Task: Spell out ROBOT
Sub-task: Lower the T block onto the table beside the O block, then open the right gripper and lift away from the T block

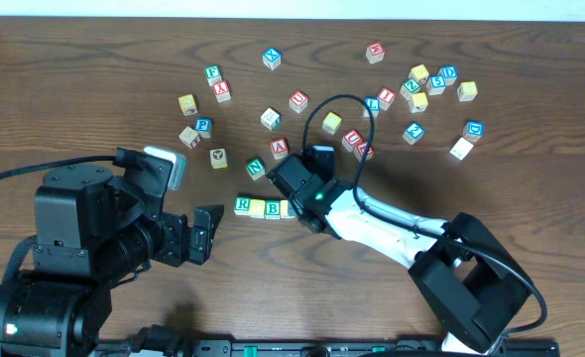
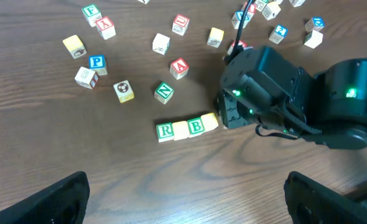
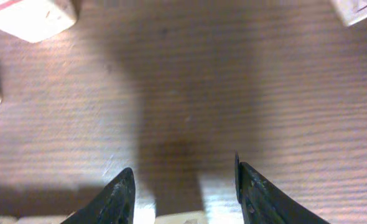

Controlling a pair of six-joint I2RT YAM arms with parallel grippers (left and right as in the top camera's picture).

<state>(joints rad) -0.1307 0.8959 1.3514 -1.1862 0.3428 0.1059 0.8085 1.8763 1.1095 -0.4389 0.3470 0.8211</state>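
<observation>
Row on table (image 1: 94,59) reads R (image 1: 242,205), yellow cube (image 1: 257,207), B (image 1: 273,208), second yellow cube. I'm seating T at row end. Right gripper (image 3: 183,180) straddles T, can't tell if gripping. Left gripper (image 1: 205,233) spread, idle. Next: close T up to row.

Wood table (image 1: 74,59), scattered alph. cubes (image 1: 298,100), cube row (image 1: 258,207)

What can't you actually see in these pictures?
- Yellow cube at the right claw: its letter. Overhead, the claw covers it; the right wrist view's bottom edge cuts it off.
- Whether that claw grips the T: same edge.
- Corner blocks, right wrist view: cropped, blurred.
</observation>
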